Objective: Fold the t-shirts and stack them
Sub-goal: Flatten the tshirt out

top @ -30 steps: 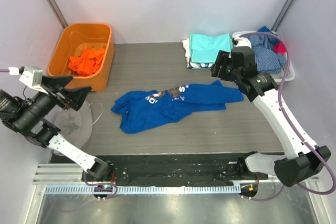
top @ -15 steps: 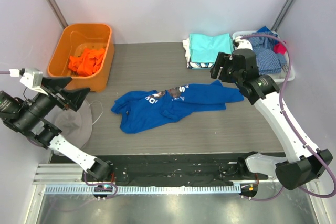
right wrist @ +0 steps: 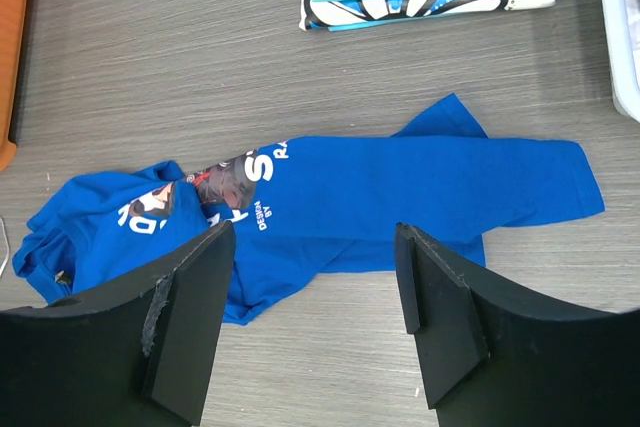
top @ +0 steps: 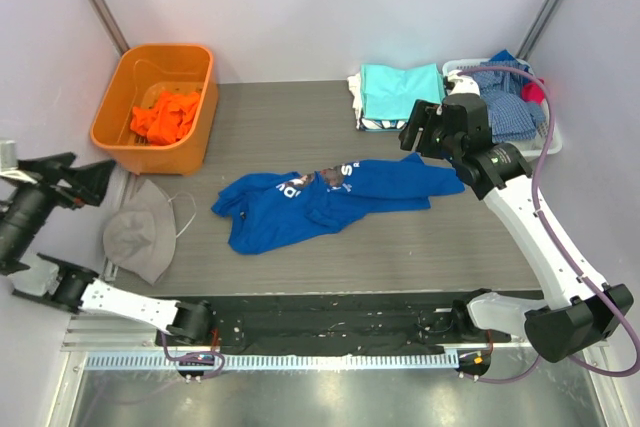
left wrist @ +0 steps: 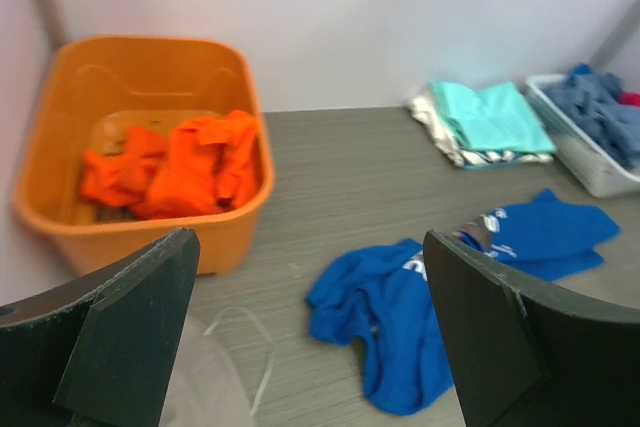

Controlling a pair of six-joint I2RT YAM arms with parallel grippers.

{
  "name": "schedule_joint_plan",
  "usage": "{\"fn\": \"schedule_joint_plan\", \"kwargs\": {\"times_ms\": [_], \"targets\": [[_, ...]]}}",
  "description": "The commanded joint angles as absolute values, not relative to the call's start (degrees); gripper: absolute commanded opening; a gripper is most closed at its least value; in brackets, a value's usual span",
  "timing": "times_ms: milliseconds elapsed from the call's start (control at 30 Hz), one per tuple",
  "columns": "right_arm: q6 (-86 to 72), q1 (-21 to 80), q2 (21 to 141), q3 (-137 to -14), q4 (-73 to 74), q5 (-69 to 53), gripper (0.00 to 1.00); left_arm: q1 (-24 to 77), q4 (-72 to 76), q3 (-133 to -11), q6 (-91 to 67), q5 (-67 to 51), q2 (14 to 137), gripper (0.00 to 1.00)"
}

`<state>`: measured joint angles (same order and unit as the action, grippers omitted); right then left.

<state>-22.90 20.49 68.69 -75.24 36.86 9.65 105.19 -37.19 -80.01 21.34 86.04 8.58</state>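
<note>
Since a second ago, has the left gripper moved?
Yes. In the top view the left gripper has drawn back leftward, away from the orange bin and toward the view's left edge, uncovering the grey hat.

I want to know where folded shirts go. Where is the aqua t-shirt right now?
In the top view, the aqua t-shirt tops a folded stack at the far right, beside the white basket.
</note>
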Motion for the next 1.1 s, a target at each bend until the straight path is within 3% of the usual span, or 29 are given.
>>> {"fn": "schedule_joint_plan", "kwargs": {"times_ms": [0, 333, 533, 767, 1000, 1067], "targets": [[-23.73, 20.39, 67.59, -75.85, 34.37, 8.61, 0.73, 95.48, -37.97, -83.93, 28.56, 100.11, 12.82, 1.00], [-24.26, 20.39, 67.15, -75.59, 34.19, 7.65, 0.73, 74.38, -35.86, -83.59, 39.55, 100.11, 19.32, 1.00], [-24.17, 20.39, 66.88, -75.67, 34.63, 7.47, 0.73, 64.35, -27.09, -74.20, 46.66, 100.11, 25.66, 1.00], [-23.91, 20.39, 65.83, -75.24, 35.33, 7.65, 0.73, 62.75, -1.07, -62.32, 55.29, 97.66, 36.19, 1.00], [-23.99, 20.30, 64.51, -74.27, 35.77, 7.56, 0.73, 68.01, -0.26, -63.63, 43.17, 92.12, 43.93, 1.00], [-24.26, 20.39, 64.25, -73.92, 35.77, 7.65, 0.73, 69.60, -7.76, -66.43, 37.47, 89.40, 46.56, 1.00]]}}
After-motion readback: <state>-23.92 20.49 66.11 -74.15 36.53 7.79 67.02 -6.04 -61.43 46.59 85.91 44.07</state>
